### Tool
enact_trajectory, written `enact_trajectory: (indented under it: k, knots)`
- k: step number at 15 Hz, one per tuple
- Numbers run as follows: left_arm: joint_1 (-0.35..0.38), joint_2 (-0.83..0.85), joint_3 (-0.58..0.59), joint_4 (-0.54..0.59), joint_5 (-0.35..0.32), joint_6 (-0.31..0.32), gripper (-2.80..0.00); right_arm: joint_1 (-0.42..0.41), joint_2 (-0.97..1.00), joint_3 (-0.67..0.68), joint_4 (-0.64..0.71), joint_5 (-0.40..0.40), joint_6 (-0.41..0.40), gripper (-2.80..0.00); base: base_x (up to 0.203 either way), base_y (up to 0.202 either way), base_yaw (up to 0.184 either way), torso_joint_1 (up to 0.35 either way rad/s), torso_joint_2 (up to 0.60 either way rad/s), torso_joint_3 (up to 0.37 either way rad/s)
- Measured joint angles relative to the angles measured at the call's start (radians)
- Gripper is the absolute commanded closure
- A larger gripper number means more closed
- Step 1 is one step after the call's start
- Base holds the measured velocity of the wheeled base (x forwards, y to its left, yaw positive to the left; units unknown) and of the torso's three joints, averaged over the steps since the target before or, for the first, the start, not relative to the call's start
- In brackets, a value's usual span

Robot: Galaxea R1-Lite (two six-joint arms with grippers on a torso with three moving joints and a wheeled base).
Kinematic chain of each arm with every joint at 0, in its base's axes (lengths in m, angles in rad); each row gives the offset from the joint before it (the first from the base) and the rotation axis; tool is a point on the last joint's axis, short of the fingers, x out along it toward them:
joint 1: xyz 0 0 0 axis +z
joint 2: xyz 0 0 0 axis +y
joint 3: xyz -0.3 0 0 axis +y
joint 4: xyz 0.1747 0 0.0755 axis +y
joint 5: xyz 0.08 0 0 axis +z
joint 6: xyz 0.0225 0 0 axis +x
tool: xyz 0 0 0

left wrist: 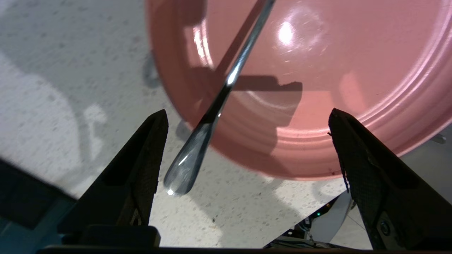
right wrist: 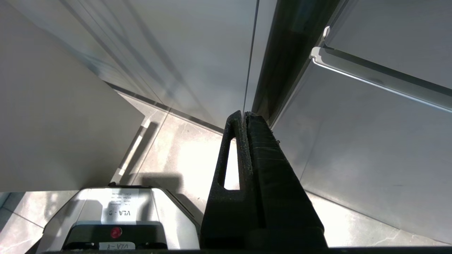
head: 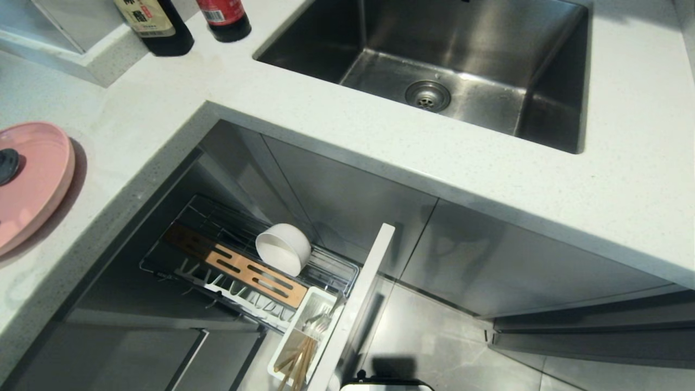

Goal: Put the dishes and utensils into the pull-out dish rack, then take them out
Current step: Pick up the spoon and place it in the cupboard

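White speckled desk (left wrist: 53, 88) carries the pink plate (left wrist: 353, 70) with the spoon (left wrist: 197, 148) leaning over its rim between the left gripper's (left wrist: 247, 151) spread fingers, so any nudge could make it slide off.

A white speckled stone countertop (head: 380, 130) is seen wrapping in an L from nine o'clock round to three o'clock. A square stainless-steel sink (head: 554, 103) with a round drain (head: 427, 95) is set into it at one o'clock. Two dark glass bottles (head: 157, 24) are stood at eleven o'clock by a raised ledge (head: 65, 51). Grey flat cabinet doors (head: 488, 260) are ranged under the counter's edge, and pale glossy floor tiles (head: 450, 342) are lit brightly at five o'clock.
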Motion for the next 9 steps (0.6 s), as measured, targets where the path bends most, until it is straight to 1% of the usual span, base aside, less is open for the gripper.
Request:
enact_trajectory:
  k: [2,3,9]
  knots:
    - [-0.010,0.010,0.000,-0.001,-0.050,0.012,-2.80,0.000,0.000,0.000,0.000,0.000,0.000,0.00,0.000,0.000,0.000,0.000,0.00,0.000]
    - [-0.015,0.013,0.000,-0.002,-0.061,0.014,-2.80,0.000,0.000,0.000,0.000,0.000,0.000,0.00,0.000,0.000,0.000,0.000,0.00,0.000]
    - [-0.036,0.020,0.000,0.006,-0.064,0.022,-2.80,0.000,0.000,0.000,0.000,0.000,0.000,0.00,0.000,0.000,0.000,0.000,0.00,0.000]
